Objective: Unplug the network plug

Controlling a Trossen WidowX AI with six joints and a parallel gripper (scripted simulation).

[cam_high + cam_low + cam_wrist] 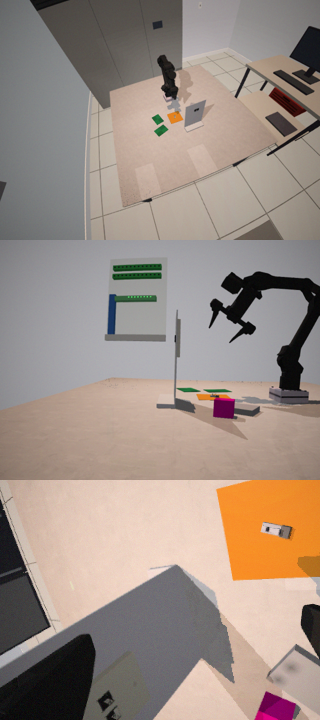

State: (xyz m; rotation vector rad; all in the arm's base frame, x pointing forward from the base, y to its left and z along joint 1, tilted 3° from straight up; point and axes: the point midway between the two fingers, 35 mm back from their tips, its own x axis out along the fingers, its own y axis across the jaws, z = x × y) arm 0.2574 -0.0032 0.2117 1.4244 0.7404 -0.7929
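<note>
The small grey network plug [174, 116] [214, 395] [276, 530] lies on the table inside the orange marked square [178, 119] [202, 397] [250, 550], free of the socket. The upright grey panel [195, 117] [176, 361] [156, 630] stands beside the square, and its two dark sockets [196, 110] [110, 707] show empty. My gripper [219, 334] is open wide and empty. It hangs high in the air, well above the plug and level with the panel's upper part, touching nothing.
A magenta cube [223, 407] [275, 714] and a flat grey slab [248, 410] [294, 670] lie near the panel's foot. Two green squares [157, 119] [161, 130] [188, 389] lie beyond the orange one. The arm's base [288, 395] stands at the right.
</note>
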